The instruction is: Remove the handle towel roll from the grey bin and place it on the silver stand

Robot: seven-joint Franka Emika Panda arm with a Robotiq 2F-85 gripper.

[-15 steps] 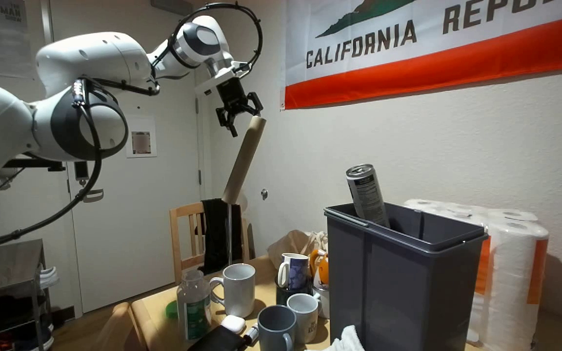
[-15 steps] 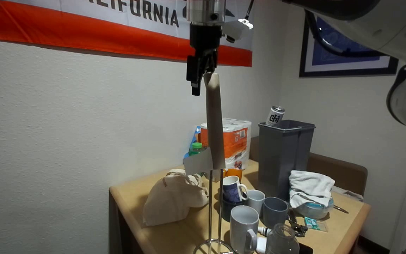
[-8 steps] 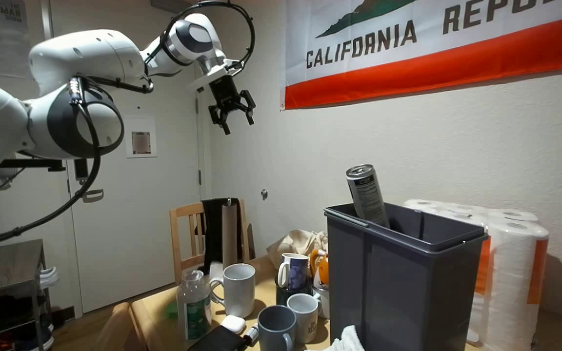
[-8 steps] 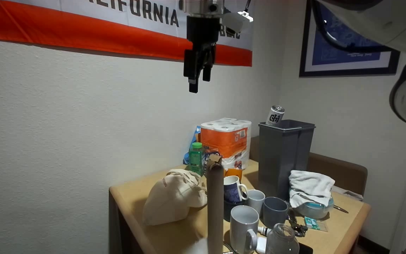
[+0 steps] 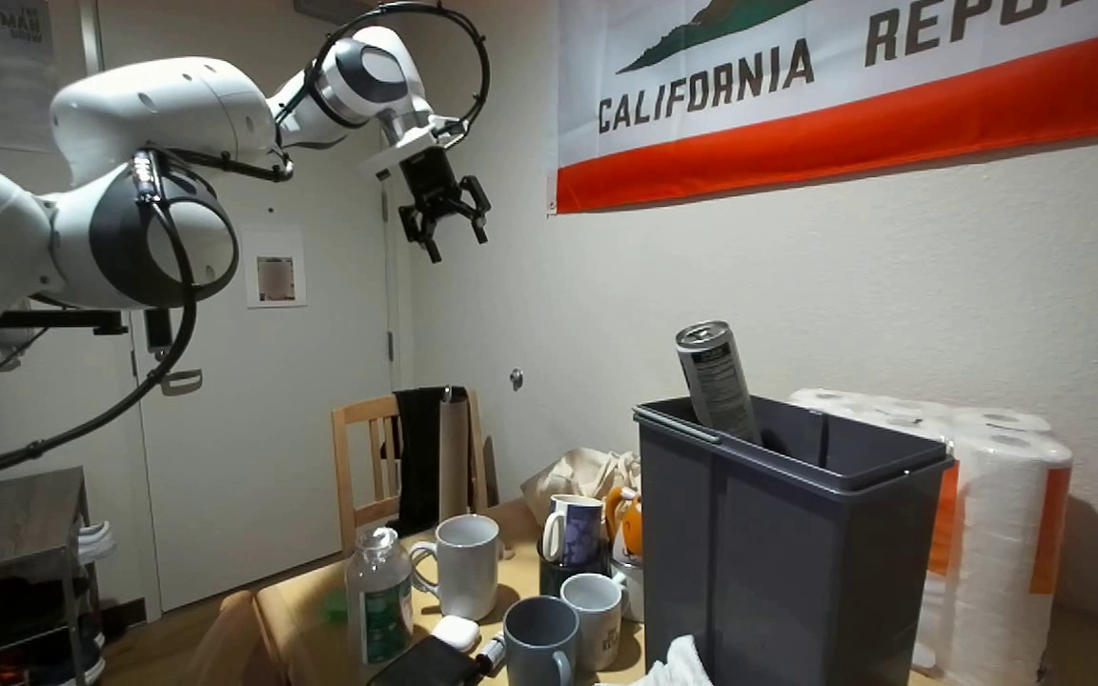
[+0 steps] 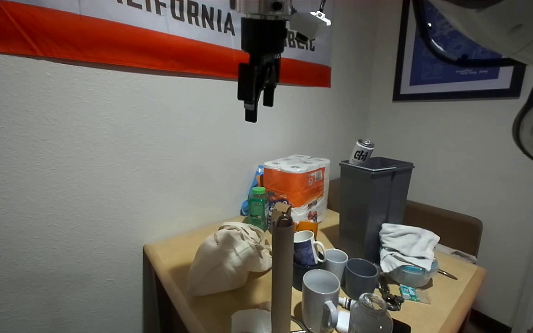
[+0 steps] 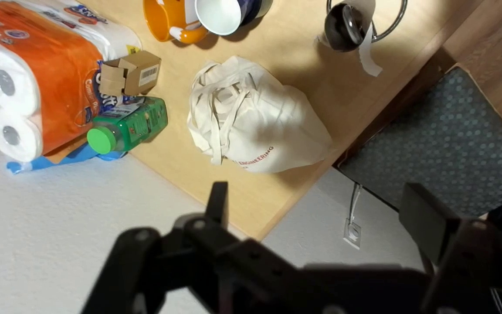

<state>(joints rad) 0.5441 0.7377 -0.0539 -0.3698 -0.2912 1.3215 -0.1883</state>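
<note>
On the worktop (image 6: 211, 314), the cardboard tube (image 6: 282, 277) stands upright around the stand (image 6: 284, 219), well below and aside from the spread fingers (image 6: 251, 114).

In an exterior view, the large pale mug (image 5: 473, 569) just in front of the cardboard tube (image 5: 455, 459) hides the tube's foot from us. Inside the tube, most of the silver stand (image 7: 393, 30) is hidden; the wrist view's upper edge cuts off its ring. Well apart from the tube, the grey bin (image 5: 787, 572) hides the lower end of the can (image 5: 719, 386). In the wrist view we find the gripper (image 7: 318, 196), clear of the tube, blurred.
</note>
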